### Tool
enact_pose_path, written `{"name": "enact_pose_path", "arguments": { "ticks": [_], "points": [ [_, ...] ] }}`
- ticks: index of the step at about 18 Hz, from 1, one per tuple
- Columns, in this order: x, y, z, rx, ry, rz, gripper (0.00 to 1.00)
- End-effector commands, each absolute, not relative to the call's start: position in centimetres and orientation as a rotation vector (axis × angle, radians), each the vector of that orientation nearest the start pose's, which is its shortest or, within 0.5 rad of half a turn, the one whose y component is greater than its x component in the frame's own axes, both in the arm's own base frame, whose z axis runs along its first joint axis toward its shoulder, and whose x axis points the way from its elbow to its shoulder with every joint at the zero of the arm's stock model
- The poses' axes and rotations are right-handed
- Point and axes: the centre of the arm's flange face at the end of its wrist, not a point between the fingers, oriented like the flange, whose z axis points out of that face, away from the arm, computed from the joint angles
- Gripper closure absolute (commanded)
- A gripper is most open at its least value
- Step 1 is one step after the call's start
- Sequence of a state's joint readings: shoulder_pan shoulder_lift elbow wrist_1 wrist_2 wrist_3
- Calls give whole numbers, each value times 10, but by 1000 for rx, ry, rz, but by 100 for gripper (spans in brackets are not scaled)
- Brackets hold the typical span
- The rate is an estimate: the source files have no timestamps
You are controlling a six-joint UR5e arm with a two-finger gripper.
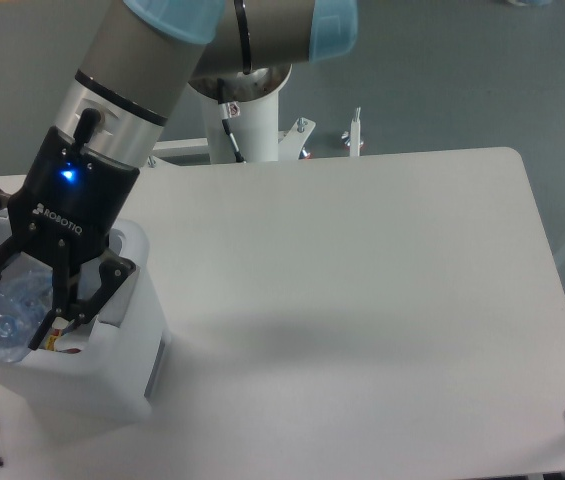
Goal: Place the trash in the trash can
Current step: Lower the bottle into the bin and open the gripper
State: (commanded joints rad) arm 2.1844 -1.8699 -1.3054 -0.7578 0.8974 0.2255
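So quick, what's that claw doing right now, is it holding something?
Claw: closed on the crushed clear plastic bottle, holding it over the open white trash can.

The arm reached down from the far edge of the tabletop toward its near left corner. The hand (17,305) pointed downward, black fingers (90,297) partly closed around a clear object. A blue light showed on the wrist housing.
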Motion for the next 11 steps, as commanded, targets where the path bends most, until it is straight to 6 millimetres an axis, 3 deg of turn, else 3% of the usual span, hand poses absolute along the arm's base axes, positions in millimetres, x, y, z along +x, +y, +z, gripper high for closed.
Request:
{"name": "enact_pose_path", "arguments": {
  "ticks": [2,3,4,5,11],
  "points": [
    [-211,639,569,-2177,-112,-330,62],
    [-211,639,569,-2177,-112,-330,52],
    [-211,639,569,-2177,-111,-329,16],
    [-211,639,569,-2177,-111,-329,0],
    [-214,634,571,-2175,-120,-324,0]
  ]
}}
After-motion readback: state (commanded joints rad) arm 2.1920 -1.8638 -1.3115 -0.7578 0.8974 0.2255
